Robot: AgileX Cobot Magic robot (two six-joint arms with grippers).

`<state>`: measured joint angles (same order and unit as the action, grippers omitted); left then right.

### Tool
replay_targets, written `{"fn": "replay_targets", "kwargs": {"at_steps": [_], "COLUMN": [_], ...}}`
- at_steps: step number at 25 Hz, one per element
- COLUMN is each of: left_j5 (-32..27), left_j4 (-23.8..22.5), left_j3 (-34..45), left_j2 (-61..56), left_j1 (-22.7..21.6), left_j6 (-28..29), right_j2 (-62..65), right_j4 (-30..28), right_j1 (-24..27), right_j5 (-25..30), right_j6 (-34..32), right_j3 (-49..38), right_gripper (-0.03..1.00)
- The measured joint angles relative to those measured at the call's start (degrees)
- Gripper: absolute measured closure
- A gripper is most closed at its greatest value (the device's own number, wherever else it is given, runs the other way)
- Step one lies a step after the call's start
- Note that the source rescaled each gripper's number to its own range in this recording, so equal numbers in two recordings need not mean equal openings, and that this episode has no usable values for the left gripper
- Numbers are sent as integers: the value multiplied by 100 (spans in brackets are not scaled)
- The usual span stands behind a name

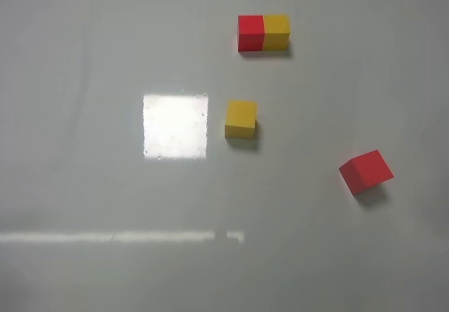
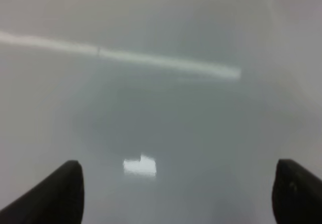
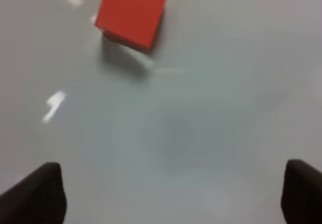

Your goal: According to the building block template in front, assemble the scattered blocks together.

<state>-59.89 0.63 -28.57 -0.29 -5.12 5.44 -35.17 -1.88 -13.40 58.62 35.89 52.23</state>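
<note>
Both tools are empty and spread wide. The left gripper has its dark fingers far apart over bare table, with no block in its view. The right gripper is just as wide open, and the red cube lies ahead of it, not between its jaws.

From above, the building block template sits on the far side, right of centre, with red on the left and yellow on the right. The yellow cube is near it, a little closer to us and about square to it. The red cube is well apart to the right and nearer, turned at an angle.

We see that angle as the main risk. If the jaws close across its corners and not its flat faces, the cube could twist or slip out. If it is set down unturned, the faces will not meet flush.

Order is the second trap. The loose red cube lies right of the yellow one, so a straight push together would mirror the template.

The table looks glossy. We judge that a nudge while mating could slide the yellow cube towards the template.
</note>
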Motion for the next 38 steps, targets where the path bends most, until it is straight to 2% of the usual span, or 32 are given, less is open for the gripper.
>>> {"fn": "replay_targets", "kwargs": {"at_steps": [3,6,9,11,18,25,38], "left_j5": [0,-4,-4,-4,-4,-4,-4], "left_j4": [0,0,0,0,0,0,0], "left_j3": [0,0,0,0,0,0,0], "left_j2": [0,0,0,0,0,0,0], "left_j1": [0,0,0,0,0,0,0], "left_j6": [0,0,0,0,0,0,0], "right_j2": [-615,-1234,-1771,-2094,-2816,-3199,-3210], "right_j4": [-658,-1684,-2442,-2737,-2885,-2914,-2914], "right_j1": [-555,-1220,-1836,-2189,-2695,-2716,-2601], "right_j5": [177,228,-32,-247,-747,-1018,-1158], "right_j6": [438,573,618,650,806,870,874], "right_j3": [240,338,362,362,459,477,277], "right_gripper": [-3,-3,-3,-3,-3,-3,3]}}
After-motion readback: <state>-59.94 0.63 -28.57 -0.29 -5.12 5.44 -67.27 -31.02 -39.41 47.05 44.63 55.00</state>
